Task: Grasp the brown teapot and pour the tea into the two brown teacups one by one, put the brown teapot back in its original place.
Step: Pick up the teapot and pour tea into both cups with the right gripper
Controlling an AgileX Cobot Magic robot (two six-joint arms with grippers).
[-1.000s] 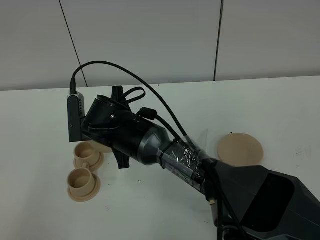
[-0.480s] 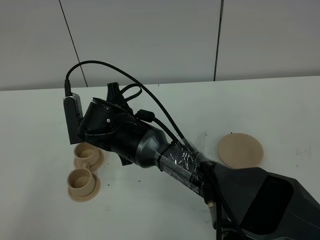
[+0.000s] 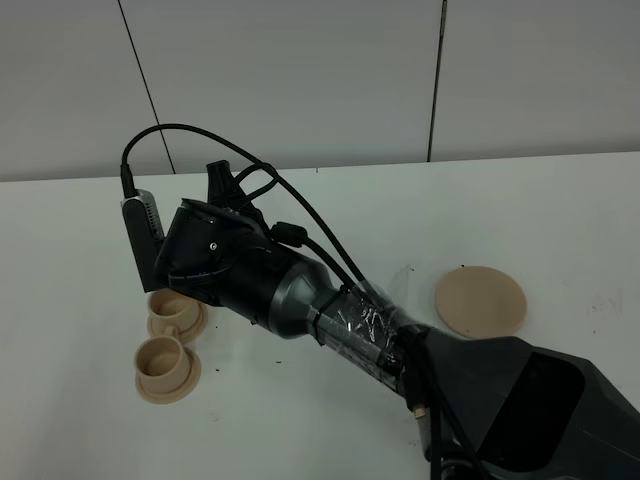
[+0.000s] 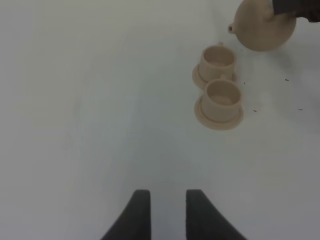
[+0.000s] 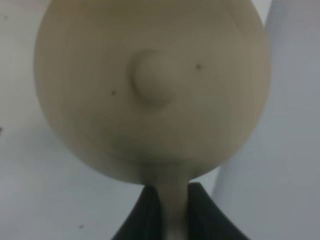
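Left tool (image 4: 167, 215): spread, with a clear gap between the fingers and nothing in it. It hangs over the bare bench (image 3: 560, 200), idle as far as I can judge.
Two teacups: both sit on their saucers, ahead of the left tool and well apart from it. The nearer teacup (image 4: 220, 99) and the farther teacup (image 4: 217, 61) stand just beside each other in a line leading away from that tool.
Brown teapot (image 4: 262, 27): in the air just past the farther teacup, carried by my right arm, which is clearly the nearer one to the cups.
Spout (image 4: 231, 28): at the end of the pot away from the right tool, close to the farther teacup's rim. I cannot tell if it is truly over the mouth.
Long axis: handle to spout runs straight out from the right tool, lid knob (image 5: 155, 82) facing the wrist camera.
Right tool (image 5: 171, 202): pressed together, pinching the teapot's loop handle (image 5: 172, 220).
Coming move, my judgement: tip about the handle so the spout drops into the farther teacup.
Tan disc (image 3: 480, 300): back behind the right tool, well apart, vacant for the return.
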